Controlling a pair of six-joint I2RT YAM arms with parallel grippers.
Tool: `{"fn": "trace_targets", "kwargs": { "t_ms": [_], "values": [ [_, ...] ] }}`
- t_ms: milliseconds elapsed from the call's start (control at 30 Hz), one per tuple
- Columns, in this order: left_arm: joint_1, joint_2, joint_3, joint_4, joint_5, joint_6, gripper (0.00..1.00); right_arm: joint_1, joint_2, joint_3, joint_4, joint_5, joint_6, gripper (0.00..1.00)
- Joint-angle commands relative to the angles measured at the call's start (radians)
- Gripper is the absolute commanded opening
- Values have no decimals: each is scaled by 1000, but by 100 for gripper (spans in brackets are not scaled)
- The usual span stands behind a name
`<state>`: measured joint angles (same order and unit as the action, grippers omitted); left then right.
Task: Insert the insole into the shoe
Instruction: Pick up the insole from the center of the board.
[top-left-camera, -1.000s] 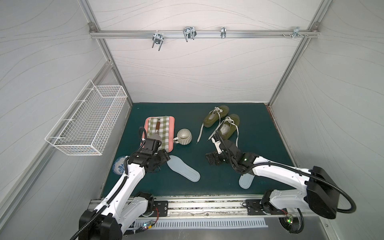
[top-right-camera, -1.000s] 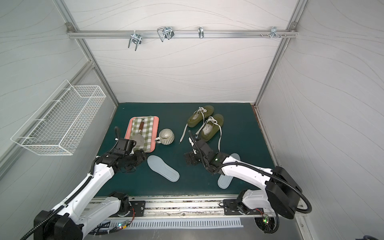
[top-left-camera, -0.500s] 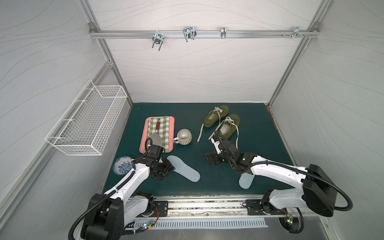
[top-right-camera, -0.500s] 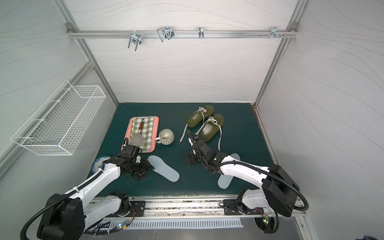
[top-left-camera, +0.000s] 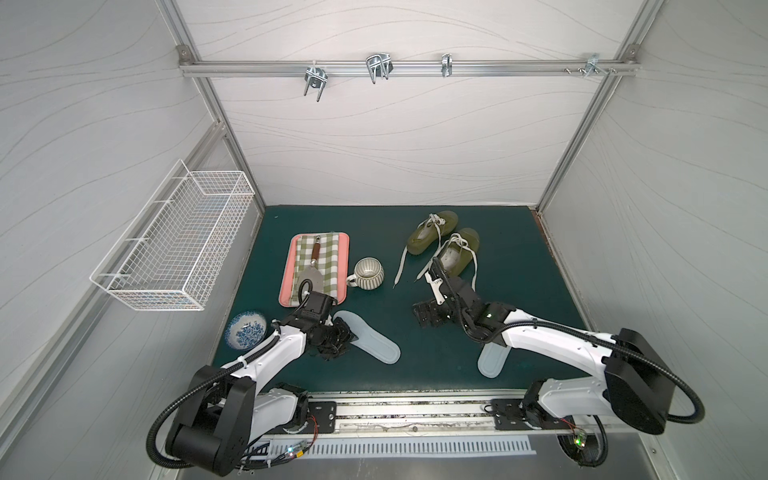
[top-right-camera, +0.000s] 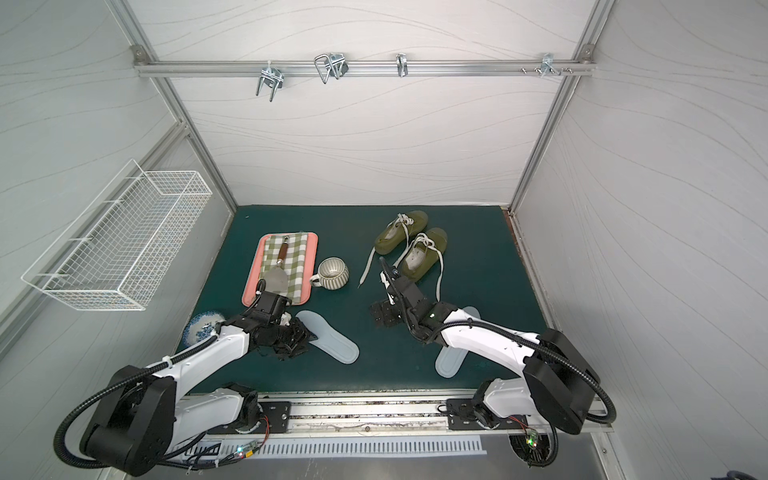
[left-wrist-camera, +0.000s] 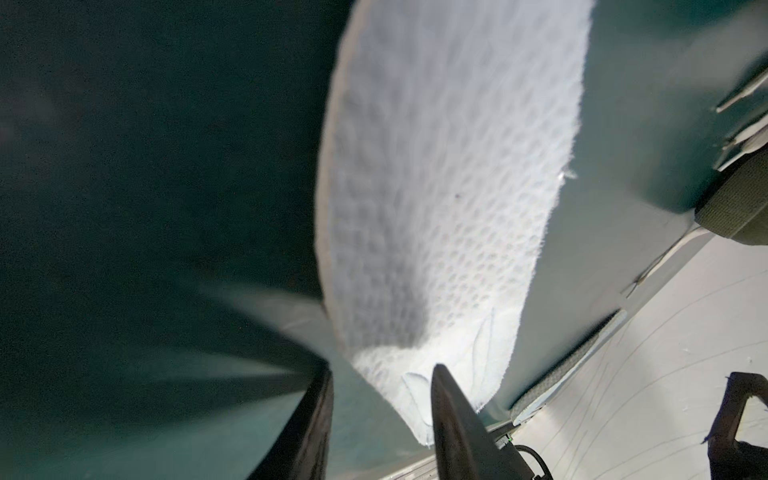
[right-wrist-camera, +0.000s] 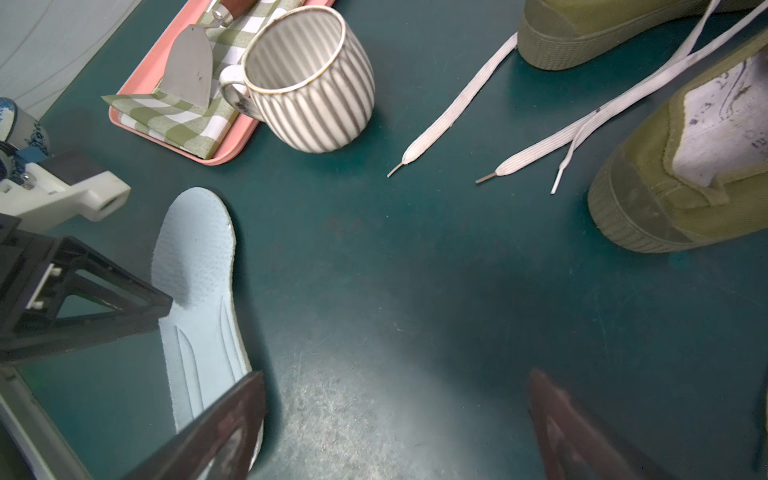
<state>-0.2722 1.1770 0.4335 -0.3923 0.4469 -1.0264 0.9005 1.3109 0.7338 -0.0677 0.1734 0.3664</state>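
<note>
The jaws of my left gripper (left-wrist-camera: 382, 370) stand partly apart around 1 end of the insole (top-left-camera: 374, 345), which lies near the front edge of the table (top-left-camera: 519, 249). My right gripper (right-wrist-camera: 397, 374) gapes wide near the shoe (right-wrist-camera: 665, 187).

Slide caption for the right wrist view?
Open right gripper over green mat, between pale insole, striped mug and olive shoe.

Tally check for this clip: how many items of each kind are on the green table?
Shoes: 2
Insoles: 2
Mug: 1
Tray: 1
Cloth: 1
Spatula: 1
Bowl: 1
Total: 9
</note>
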Motion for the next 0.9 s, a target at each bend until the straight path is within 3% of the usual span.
{"fn": "trace_targets", "kwargs": {
  "t_ms": [0,200,300,600,867],
  "values": [
    [-24,53,12,63,12,-38,36,-5,-9,-3,11,-11,-18,99],
    [-38,86,-10,111,-5,-58,16,-6,-10,-4,4,-11,-34,99],
    [-40,80,-14,126,-21,-63,1,-5,-13,-12,12,-10,-48,99],
    [-41,-26,62,8,-51,-18,0,62,-41,-75,140,-26,-191,99],
    [-40,-186,100,-47,-76,-17,0,154,-50,-111,323,-151,-295,99]
  ]
}}
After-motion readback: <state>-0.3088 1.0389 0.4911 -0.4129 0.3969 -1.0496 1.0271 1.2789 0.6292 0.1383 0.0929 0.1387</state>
